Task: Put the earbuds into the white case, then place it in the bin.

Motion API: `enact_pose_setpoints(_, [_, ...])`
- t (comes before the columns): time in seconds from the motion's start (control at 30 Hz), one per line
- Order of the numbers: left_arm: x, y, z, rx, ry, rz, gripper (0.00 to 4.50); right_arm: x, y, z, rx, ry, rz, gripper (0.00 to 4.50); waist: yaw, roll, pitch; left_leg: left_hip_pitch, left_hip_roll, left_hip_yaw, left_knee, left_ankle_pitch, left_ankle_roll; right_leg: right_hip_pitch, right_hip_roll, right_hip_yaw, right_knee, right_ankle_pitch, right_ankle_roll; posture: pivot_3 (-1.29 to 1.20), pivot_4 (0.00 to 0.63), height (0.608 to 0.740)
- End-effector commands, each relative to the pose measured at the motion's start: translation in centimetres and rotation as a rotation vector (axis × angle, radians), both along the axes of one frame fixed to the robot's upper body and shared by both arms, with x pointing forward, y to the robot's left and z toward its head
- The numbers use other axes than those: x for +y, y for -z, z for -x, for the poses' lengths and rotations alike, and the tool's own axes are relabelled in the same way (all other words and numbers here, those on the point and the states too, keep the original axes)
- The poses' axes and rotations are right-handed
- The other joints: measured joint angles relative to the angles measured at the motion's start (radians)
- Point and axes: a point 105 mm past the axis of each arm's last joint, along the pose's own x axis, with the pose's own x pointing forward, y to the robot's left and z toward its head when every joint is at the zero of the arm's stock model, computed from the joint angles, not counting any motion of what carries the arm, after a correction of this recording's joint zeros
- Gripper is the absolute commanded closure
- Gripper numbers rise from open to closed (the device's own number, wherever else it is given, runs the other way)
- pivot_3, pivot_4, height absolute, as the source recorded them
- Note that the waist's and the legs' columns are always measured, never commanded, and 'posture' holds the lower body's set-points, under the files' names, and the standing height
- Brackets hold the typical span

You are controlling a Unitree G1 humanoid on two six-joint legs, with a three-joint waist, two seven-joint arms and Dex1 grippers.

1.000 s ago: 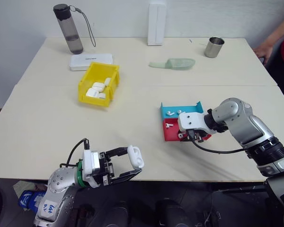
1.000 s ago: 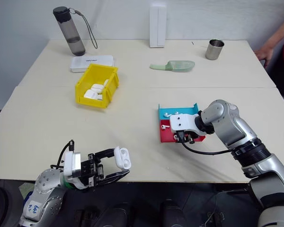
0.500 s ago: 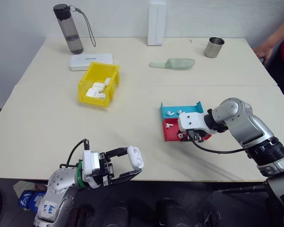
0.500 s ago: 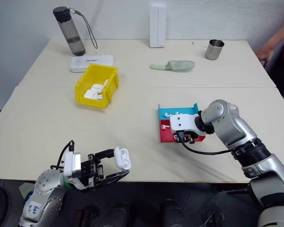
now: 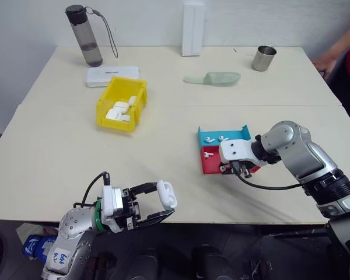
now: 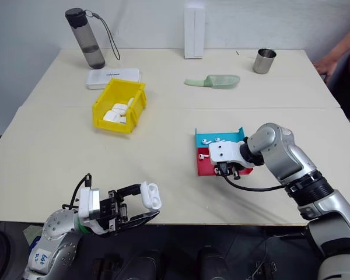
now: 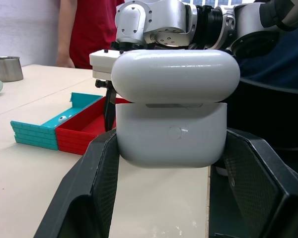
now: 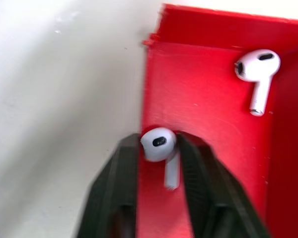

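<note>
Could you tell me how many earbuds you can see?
4 earbuds: two in the blue compartment, one loose in the red compartment, one between the right gripper's fingers there; the gripper may hide more.

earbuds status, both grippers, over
Left gripper shut on white case, lid ajar. Right gripper closing on an earbud in red tray. Nothing in the way.

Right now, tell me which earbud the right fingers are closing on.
The earbud in the tray's red half, between the right fingers; the other red-half earbud lies apart, untouched.
</note>
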Motion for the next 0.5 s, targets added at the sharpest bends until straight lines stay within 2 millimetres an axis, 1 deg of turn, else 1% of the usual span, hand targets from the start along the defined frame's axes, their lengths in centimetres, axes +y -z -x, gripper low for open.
enact_pose_setpoints(0.03, [-0.3,-0.7,0.5,-0.038,0.021,0.002,1.76,-0.2,0.2,0.1,0.0,0.006,0.011,3.5,0.0,0.0,0.0,0.0,0.0,0.0,0.0,0.0,0.0,0.0,0.0,0.0,0.0,0.0,0.0,0.0,0.15,0.74])
enact_pose_setpoints(0.13, [-0.3,-0.7,0.5,-0.037,0.02,0.003,1.76,-0.2,0.3,0.2,0.001,0.007,0.006,4.05,0.0,0.0,0.0,0.0,0.0,0.0,0.0,0.0,0.0,0.0,0.0,0.0,0.0,0.0,0.0,0.0,0.15,0.74])
enact_pose_setpoints(0.37, [-0.2,-0.7,0.5,-0.036,0.016,0.005,1.76,-0.3,0.5,0.3,-0.002,0.018,-0.006,4.06,0.0,0.0,0.0,0.0,0.0,0.0,0.0,0.0,0.0,0.0,0.0,0.0,0.0,0.0,0.0,0.0,0.15,0.74])
enact_pose_setpoints(0.43, [-0.2,-0.9,0.5,-0.039,0.012,0.013,1.76,-0.4,-0.1,1.2,0.027,-0.003,-0.041,4.06,0.001,0.0,0.0,0.0,0.0,0.0,0.0,0.0,0.0,0.0,0.0,0.0,0.0,0.0,0.0,0.0,0.15,0.74])
enact_pose_setpoints(0.5, [-0.1,-1.2,0.4,-0.037,0.016,0.034,1.76,-0.2,-1.3,2.7,0.085,-0.035,-0.126,4.06,0.004,0.0,0.0,0.0,0.0,0.0,-0.001,0.0,0.0,0.0,0.0,0.0,-0.001,0.0,0.0,0.0,0.15,0.74])
